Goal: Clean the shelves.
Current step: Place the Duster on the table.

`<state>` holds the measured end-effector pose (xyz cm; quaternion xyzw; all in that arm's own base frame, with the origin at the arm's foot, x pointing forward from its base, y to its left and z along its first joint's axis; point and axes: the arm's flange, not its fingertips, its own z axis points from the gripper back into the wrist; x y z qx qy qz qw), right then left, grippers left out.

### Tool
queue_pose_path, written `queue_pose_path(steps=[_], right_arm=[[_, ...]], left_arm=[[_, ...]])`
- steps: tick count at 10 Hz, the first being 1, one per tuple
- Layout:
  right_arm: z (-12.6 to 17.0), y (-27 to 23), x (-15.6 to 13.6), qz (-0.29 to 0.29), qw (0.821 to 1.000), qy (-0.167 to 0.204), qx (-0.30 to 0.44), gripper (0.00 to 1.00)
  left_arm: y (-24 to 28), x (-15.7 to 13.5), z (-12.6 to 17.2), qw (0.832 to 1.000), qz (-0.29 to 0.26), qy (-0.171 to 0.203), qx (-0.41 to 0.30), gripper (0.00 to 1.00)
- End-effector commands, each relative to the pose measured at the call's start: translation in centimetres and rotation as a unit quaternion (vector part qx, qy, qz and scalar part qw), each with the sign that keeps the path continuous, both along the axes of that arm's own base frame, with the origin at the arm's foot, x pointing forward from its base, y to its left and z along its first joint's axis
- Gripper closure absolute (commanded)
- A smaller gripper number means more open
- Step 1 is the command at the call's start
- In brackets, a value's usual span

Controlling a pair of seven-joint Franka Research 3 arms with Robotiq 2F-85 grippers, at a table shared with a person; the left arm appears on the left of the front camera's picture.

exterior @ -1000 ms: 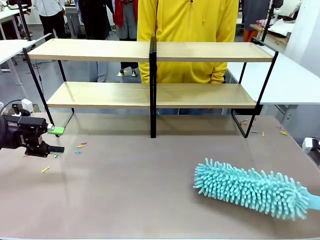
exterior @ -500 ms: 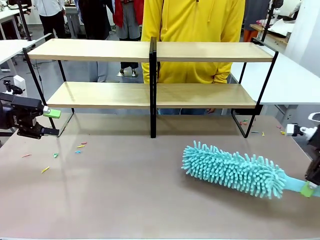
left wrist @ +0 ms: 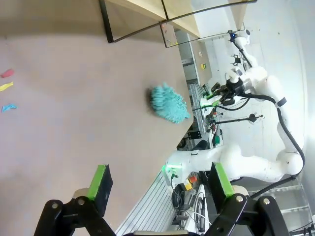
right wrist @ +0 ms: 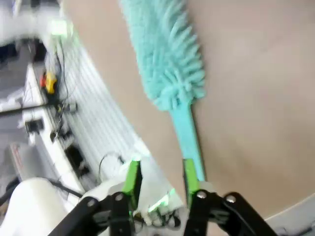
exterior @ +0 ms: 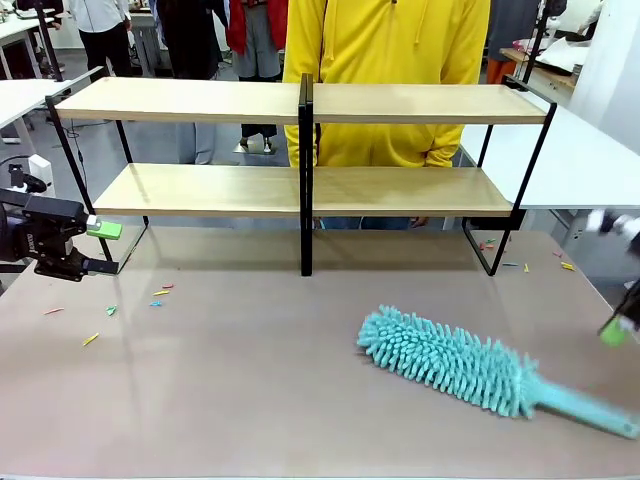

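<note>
Front view: the shelves (exterior: 300, 190) stand at the far side of the beige tabletop (exterior: 250, 380), a two-tier rack of light wooden boards on a thin black frame with a central black upright; both boards are bare. A person in a yellow hooded top (exterior: 385, 60) stands directly behind the rack. The left gripper (exterior: 100, 246) hangs at the table's left edge, near the rack's left foot, fingers pointing toward the middle of the table. In the left wrist view its green-padded fingers (left wrist: 101, 183) stand wide apart with nothing between them. A turquoise duster (exterior: 470, 365) lies flat on the tabletop right of centre, well in front of the rack, fluffy head toward the middle and handle pointing to the right edge. The right gripper (exterior: 618, 328) appears as a blurred shape at the right edge, above the handle end. In the right wrist view the right gripper (right wrist: 160, 179) has its jaws parted; the duster handle (right wrist: 189, 142) runs up beside one finger, and contact cannot be determined because of blur. Small coloured scraps (exterior: 155, 296) lie scattered on the tabletop near the left gripper.
</note>
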<state>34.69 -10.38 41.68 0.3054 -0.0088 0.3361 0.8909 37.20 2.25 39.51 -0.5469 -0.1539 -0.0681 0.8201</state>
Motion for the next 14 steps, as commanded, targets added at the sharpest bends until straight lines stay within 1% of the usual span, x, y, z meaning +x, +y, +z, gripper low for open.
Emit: queue_pose_path(steps=[1,2,3,4,5,6,7,8,14], right_arm=[[3.8,-5.0,-0.8,-0.142,0.982,-0.104,0.067,0.0],[5.2,-6.3,-2.2,-0.201,0.968,-0.117,0.096,0.0],[6.0,-6.6,-3.9,-0.238,0.955,-0.049,0.171,0.0],[6.5,-5.6,-6.5,-0.243,0.943,0.041,0.222,0.0],[7.1,-4.6,-9.0,-0.224,0.937,0.077,0.258,0.0],[7.4,-3.1,-10.6,-0.242,0.928,0.111,0.262,0.0],[7.3,-1.3,-11.7,-0.203,0.935,0.13,0.261,0.0],[6.6,-4.9,-9.0,-0.206,0.946,0.081,0.237,0.0],[6.6,-4.9,-9.0,-0.206,0.946,0.081,0.237,0.0]], left_arm=[[-0.4,-0.5,0.0,1.0,0.004,-0.006,-0.015,0.0],[-0.4,-0.5,0.0,1.0,0.004,-0.006,-0.015,0.0],[-0.4,-0.5,0.0,1.0,0.004,-0.006,-0.015,0.0],[-0.4,-0.5,0.0,1.0,0.004,-0.006,-0.015,0.0],[-0.4,-0.5,0.0,1.0,0.004,-0.006,-0.015,0.0],[-0.4,-0.5,0.0,1.0,0.004,-0.006,-0.015,0.0],[-0.4,-0.5,0.0,1.0,0.004,-0.006,-0.015,0.0],[-0.4,-0.5,0.0,1.0,0.004,-0.006,-0.015,0.0],[-0.4,-0.5,0.0,1.0,0.004,-0.006,-0.015,0.0]])
